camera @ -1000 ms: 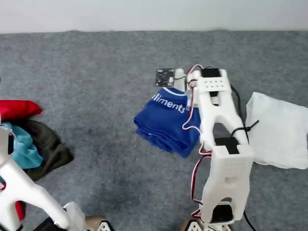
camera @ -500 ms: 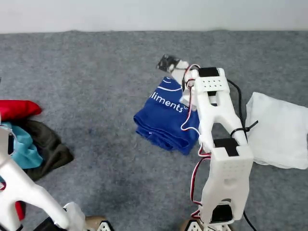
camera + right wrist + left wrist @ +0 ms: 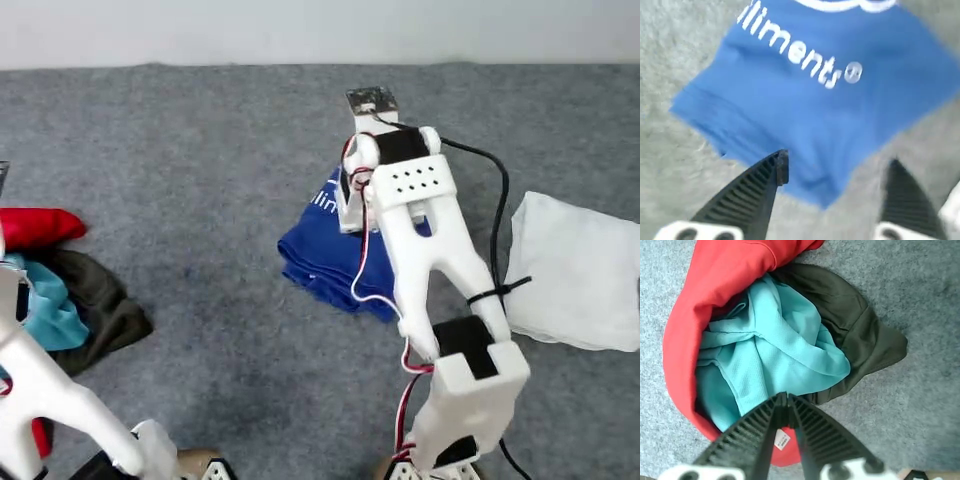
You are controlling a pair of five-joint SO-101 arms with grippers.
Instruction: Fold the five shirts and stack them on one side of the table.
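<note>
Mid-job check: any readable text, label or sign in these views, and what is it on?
Blue shirt: white lettering with a small circled mark after it; its start runs off the right wrist view, so no whole word reads.
White label on the red shirt: print too small to read.
No other readable text.

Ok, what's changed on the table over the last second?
The right arm swung to its left, from the side of the blue shirt nearest the white shirt to over its middle. The right pincer now hangs open above it, holding nothing. The blue shirt, the white shirt and the pile of red shirt, teal shirt and dark shirt stayed put. The left arm kept still.
</note>
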